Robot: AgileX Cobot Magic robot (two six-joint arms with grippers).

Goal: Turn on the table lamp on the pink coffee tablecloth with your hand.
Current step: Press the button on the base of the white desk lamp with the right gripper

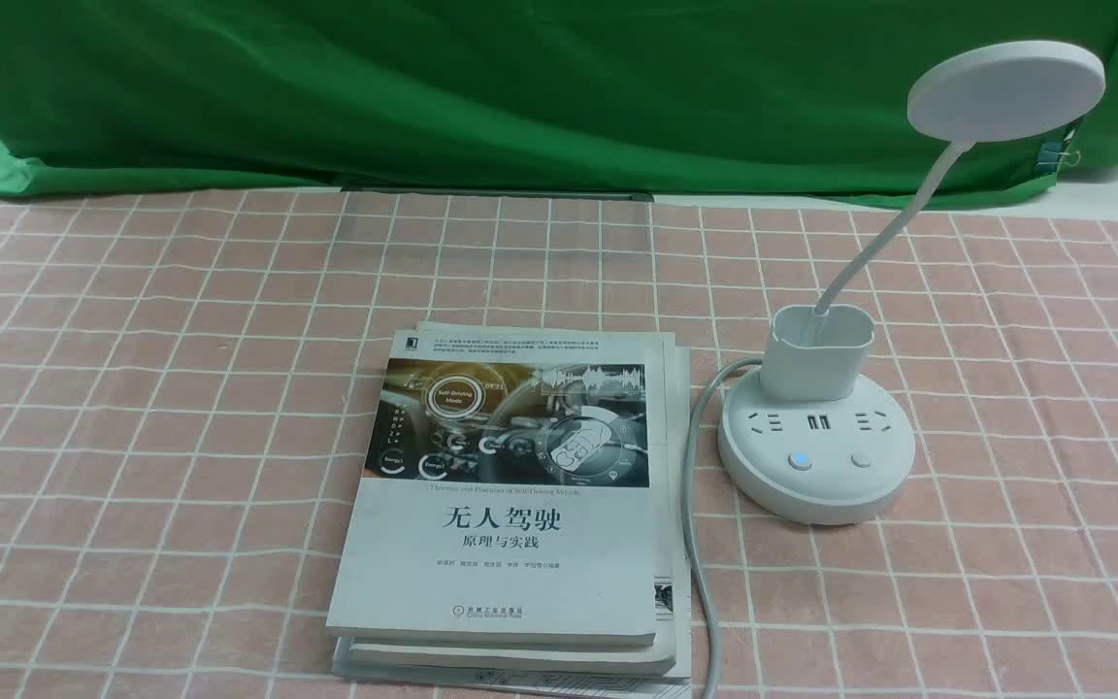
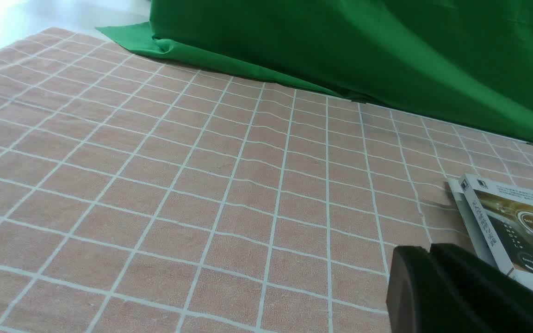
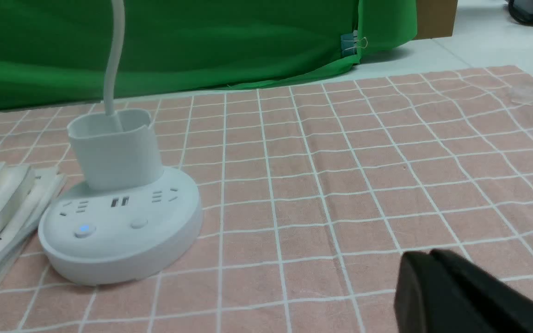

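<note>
The white table lamp [image 1: 816, 442] stands on the pink coffee tablecloth [image 1: 180, 388] at the right of the front view. Its round base has sockets and two buttons; the left button glows blue. The disc head [image 1: 1005, 89] sits high on the gooseneck and looks unlit. In the right wrist view the lamp base [image 3: 120, 226] lies well apart from my right gripper [image 3: 426, 259], whose black jaws are pressed together on nothing. My left gripper [image 2: 426, 252] is shut and empty over the cloth, near the books' corner. Neither arm shows in the front view.
A stack of grey-white books [image 1: 510, 495] lies just left of the lamp; it also shows in the left wrist view [image 2: 511, 226]. The lamp's white cable [image 1: 700, 524] runs along the books toward the front edge. A green cloth [image 1: 520, 87] hangs at the back.
</note>
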